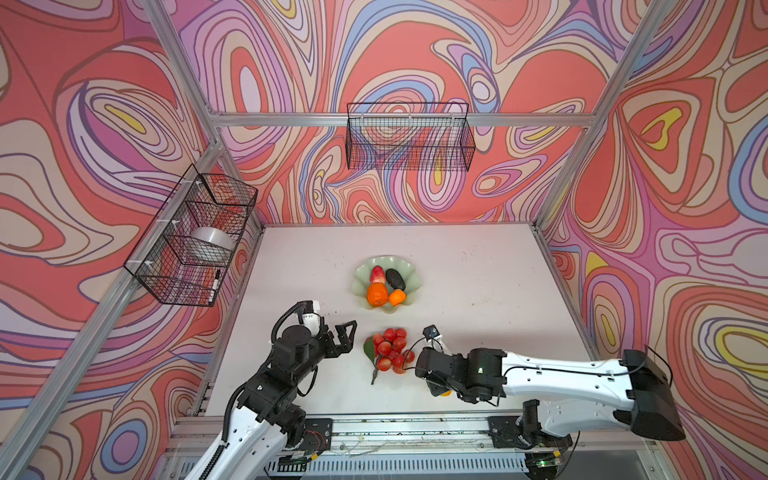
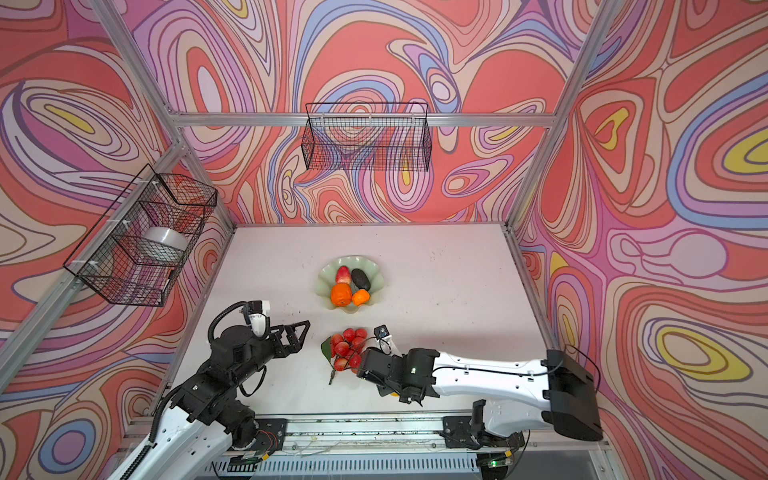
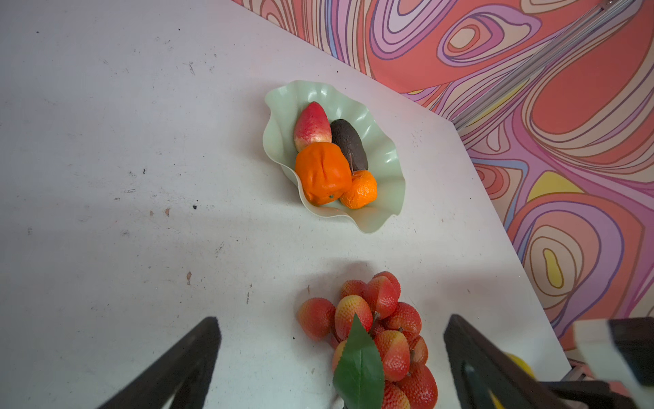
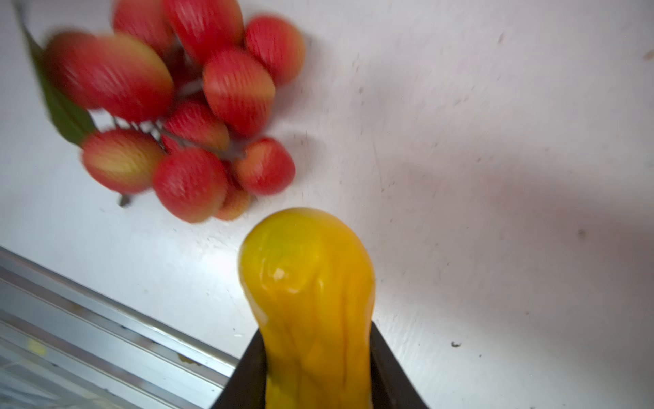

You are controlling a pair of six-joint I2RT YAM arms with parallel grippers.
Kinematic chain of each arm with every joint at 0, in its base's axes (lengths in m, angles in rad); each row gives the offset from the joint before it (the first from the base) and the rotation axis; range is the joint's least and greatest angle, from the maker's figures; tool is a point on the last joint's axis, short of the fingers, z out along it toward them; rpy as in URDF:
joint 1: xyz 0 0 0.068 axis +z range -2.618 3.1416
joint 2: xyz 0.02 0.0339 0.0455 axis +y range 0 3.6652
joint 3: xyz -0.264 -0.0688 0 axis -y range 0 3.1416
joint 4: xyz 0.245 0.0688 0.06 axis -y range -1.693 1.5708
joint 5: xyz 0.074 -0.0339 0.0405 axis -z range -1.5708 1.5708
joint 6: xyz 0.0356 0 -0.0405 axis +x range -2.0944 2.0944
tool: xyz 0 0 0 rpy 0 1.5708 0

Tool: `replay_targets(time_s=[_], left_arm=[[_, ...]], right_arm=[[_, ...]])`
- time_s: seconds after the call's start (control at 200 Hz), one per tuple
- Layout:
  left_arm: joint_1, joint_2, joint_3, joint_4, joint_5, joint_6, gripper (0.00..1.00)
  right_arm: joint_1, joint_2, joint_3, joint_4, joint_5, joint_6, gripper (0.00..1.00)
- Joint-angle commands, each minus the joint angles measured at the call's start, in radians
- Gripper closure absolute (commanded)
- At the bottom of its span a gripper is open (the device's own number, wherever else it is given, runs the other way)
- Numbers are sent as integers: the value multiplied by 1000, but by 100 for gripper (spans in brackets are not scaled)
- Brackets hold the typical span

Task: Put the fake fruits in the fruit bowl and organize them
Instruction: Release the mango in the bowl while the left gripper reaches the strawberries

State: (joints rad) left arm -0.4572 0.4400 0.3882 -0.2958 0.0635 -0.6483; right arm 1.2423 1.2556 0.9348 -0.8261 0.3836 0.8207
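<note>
Since the fruit bowl (image 1: 362,269) lacks it, my right gripper (image 4: 318,368) clamps the yellow oblong (image 4: 308,279), grapes (image 4: 237,88) just ahead; left gripper (image 1: 343,338) gapes, spare.

the left gripper (image 1: 344,337) is hovering just left of the red grape bunch (image 1: 390,349), jaws spreading wide, its arm bending in from the near left. the right gripper (image 4: 316,336) is sitting just right of the bunch, jaws clamping the ribbed yellow oblong (image 4: 308,279), forearm stretching away rightward.
</note>
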Motion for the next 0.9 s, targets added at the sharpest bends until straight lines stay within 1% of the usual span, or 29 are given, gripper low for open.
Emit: replay_targets(time_s=[0.0, 0.06, 0.105, 0.15, 0.195, 0.32, 0.436, 0.506, 0.566, 0.696, 0.896], left_arm=[[5, -30, -17, -29, 10, -27, 1], [5, -45, -17, -56, 17, -34, 1], [5, -58, -22, -69, 25, -41, 2], [5, -70, -25, -84, 32, -49, 2], [5, -82, -28, -93, 35, -57, 3], [5, -97, -32, -117, 59, -68, 4], [5, -88, -36, -124, 120, -68, 5], [5, -69, -45, -127, 165, -75, 5], [4, -49, -50, -122, 207, -79, 7], [3, -17, -60, -139, 252, -71, 10], [-30, -30, -87, -198, 220, -85, 15]], right_arm=[[-164, 16, 124, -9, 72, -57, 80], [-257, 54, 182, 67, 41, -128, 81], [-304, 93, 227, 124, 40, -198, 81], [-349, 160, 288, 162, 36, -264, 81], [-399, 237, 356, 182, 24, -300, 81], [-502, 443, 499, 286, -95, -396, 81], [-529, 643, 650, 294, -126, -455, 81], [-541, 730, 720, 303, -154, -464, 81], [-549, 786, 760, 308, -155, -469, 82], [-589, 877, 826, 317, -200, -467, 82], [-606, 915, 849, 311, -219, -468, 81]])
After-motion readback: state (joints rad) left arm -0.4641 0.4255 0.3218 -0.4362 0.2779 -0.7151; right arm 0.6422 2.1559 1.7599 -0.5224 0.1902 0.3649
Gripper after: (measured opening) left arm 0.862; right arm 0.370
